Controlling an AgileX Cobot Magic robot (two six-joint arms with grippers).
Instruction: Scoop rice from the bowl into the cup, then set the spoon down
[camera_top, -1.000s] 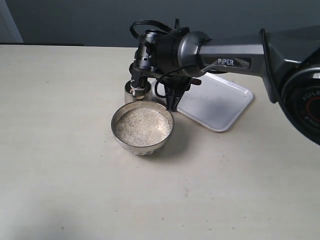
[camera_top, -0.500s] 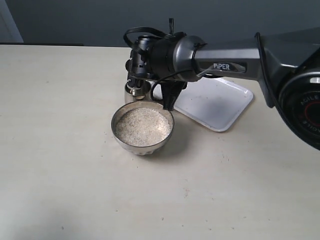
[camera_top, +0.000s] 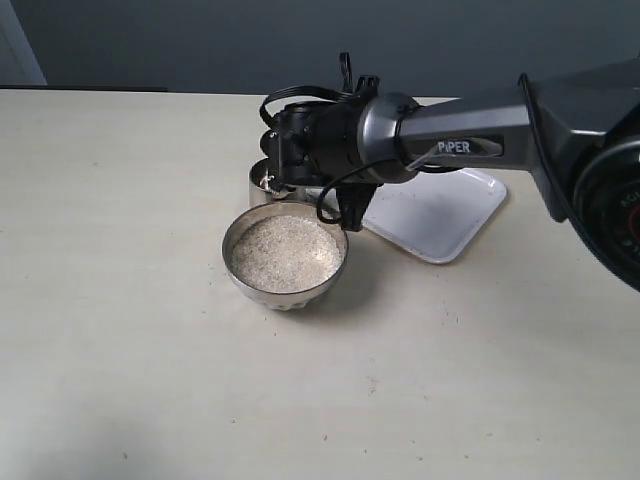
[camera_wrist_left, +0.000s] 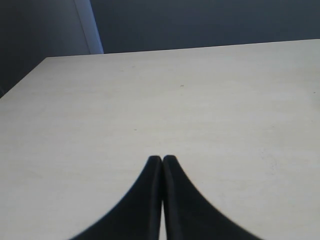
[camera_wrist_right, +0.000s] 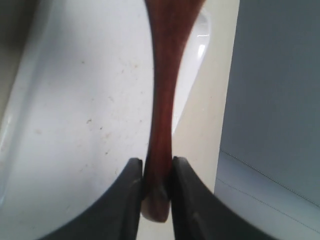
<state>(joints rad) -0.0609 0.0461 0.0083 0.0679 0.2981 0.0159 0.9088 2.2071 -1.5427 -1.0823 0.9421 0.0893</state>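
Beige table (camera_top: 120, 350), dark wall behind. My right gripper (camera_wrist_right: 157, 175) is clamped on the spoon (camera_wrist_right: 162, 100) near the handle's end (glossy wood: light, stiff, likely to twist). My left gripper (camera_wrist_left: 162, 160) is pressed together, holding nothing. The rice (camera_top: 285, 252) fills the bowl (camera_top: 275, 290); cup (camera_top: 258, 184) just behind.

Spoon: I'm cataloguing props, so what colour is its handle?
Glossy dark reddish-brown; the spoon shows best in the right wrist view.
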